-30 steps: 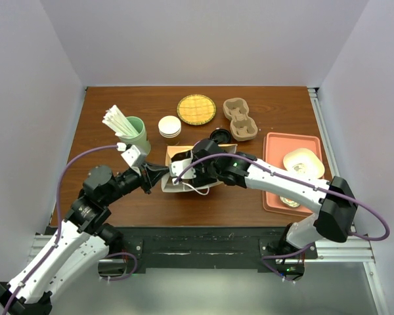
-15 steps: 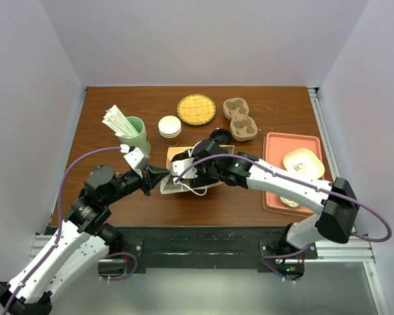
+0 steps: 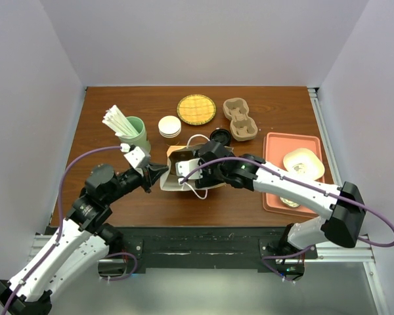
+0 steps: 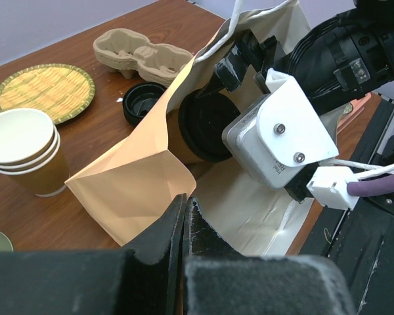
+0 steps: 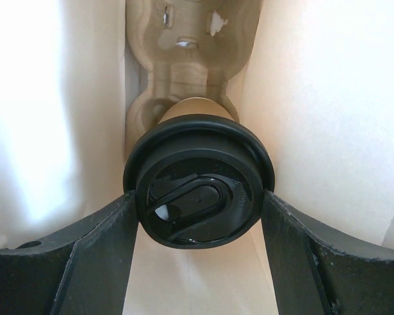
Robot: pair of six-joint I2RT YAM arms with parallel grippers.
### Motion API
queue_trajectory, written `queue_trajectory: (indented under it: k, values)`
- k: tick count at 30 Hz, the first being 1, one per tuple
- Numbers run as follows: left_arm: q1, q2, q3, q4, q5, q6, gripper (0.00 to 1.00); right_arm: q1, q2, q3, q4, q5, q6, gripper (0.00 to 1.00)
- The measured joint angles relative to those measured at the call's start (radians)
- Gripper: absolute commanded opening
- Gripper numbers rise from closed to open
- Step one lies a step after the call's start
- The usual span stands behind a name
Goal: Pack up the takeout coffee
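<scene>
The takeout coffee [image 5: 198,190], a brown paper cup with a black lid, lies inside the open paper bag [image 3: 173,180]. My right gripper [image 5: 198,197] is shut on it, one finger on each side of the lid. The cup points at a pulp cup carrier [image 5: 184,52] that sits deep in the bag. The left wrist view shows the coffee [image 4: 207,125] in the bag's mouth [image 4: 131,184], with my right gripper reaching in. My left gripper [image 4: 184,200] is shut on the bag's near left edge, and it also shows in the top view [image 3: 161,172].
A pale green cup of white sticks [image 3: 134,134], a stack of brown cups [image 3: 169,126], a woven coaster [image 3: 196,109], a second pulp carrier [image 3: 240,118] and a loose black lid [image 3: 218,136] stand behind the bag. A pink tray [image 3: 276,170] lies at the right.
The bag has shifted a little and its white handle loop has risen at the back. My right gripper has moved slightly with the coffee inside the bag. My left gripper has kept its hold.
</scene>
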Motion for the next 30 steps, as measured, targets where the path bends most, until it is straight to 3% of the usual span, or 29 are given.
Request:
queue_trajectory:
  k: [30]
  values:
    - [0.0, 0.023, 0.013, 0.042, 0.076, 0.048, 0.0, -0.002, 0.019, -0.072, 0.056, 0.061, -0.026, 0.36]
